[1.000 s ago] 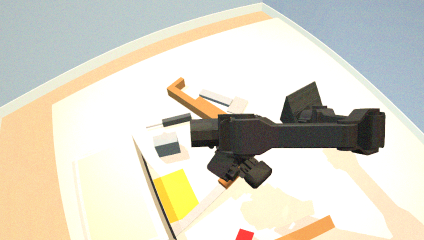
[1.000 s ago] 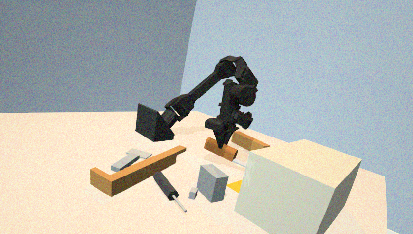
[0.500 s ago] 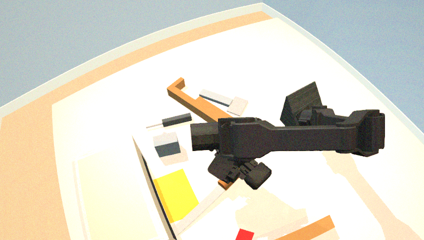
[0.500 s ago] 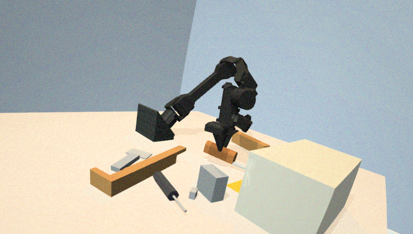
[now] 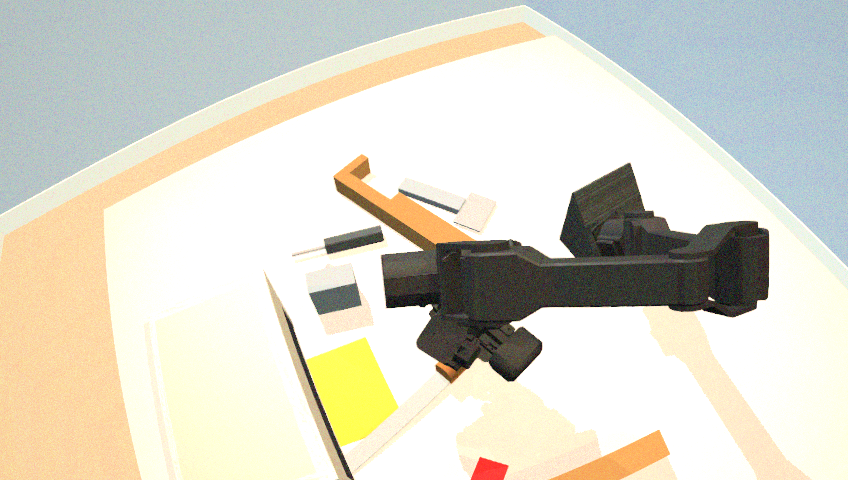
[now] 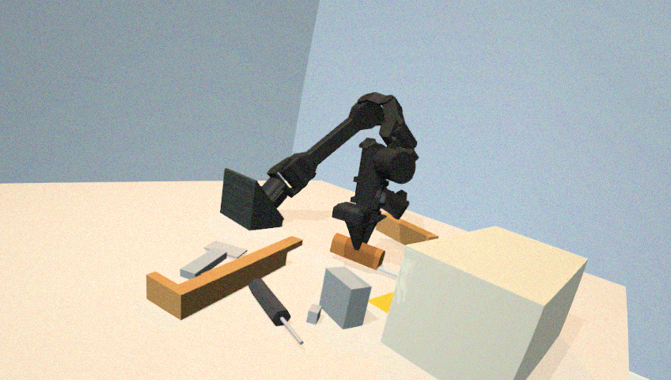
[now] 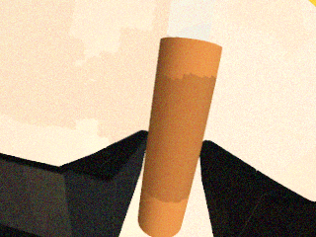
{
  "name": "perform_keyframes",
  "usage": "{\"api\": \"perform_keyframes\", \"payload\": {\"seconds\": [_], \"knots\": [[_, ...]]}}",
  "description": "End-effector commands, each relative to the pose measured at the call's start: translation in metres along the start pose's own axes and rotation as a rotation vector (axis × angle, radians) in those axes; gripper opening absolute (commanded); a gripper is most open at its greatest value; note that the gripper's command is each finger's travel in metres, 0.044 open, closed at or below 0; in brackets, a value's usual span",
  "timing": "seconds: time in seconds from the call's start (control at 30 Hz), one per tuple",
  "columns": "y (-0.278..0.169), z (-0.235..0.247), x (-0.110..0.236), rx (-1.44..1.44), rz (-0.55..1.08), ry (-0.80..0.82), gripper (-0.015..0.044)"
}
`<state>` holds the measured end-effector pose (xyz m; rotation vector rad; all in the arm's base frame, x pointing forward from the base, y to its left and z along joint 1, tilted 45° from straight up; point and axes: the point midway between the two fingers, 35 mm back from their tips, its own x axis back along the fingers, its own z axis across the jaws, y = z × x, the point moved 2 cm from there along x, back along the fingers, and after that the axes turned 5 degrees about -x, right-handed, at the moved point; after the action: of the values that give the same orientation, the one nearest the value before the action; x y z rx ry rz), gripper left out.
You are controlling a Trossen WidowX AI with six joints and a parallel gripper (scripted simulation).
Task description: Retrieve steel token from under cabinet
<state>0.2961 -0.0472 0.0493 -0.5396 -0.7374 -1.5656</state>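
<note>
Token: unseen, presumably under cabinet.
Hand: pinching orange rod, rod's long axis aims cabinetward.

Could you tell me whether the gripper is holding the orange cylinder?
Yes: the gripper is shut on the orange cylinder, fingers pressing either side.

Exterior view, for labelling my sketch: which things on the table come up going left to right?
L-shaped orange bar → dark cylinder with pin → grey block → pale cabinet.
</note>
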Motion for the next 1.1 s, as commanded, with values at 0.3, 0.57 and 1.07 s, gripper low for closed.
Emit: {"api": "perform_keyframes", "payload": {"seconds": [0.3, 0.57, 1.07], "knots": [[0.000, 0.000, -0.005, 0.009, 0.001, 0.002, 0.0105], [0.000, 0.001, -0.005, 0.010, -0.002, 0.004, 0.0168], [0.004, 0.000, 0.056, 0.003, 0.027, -0.003, 0.0270]]}}
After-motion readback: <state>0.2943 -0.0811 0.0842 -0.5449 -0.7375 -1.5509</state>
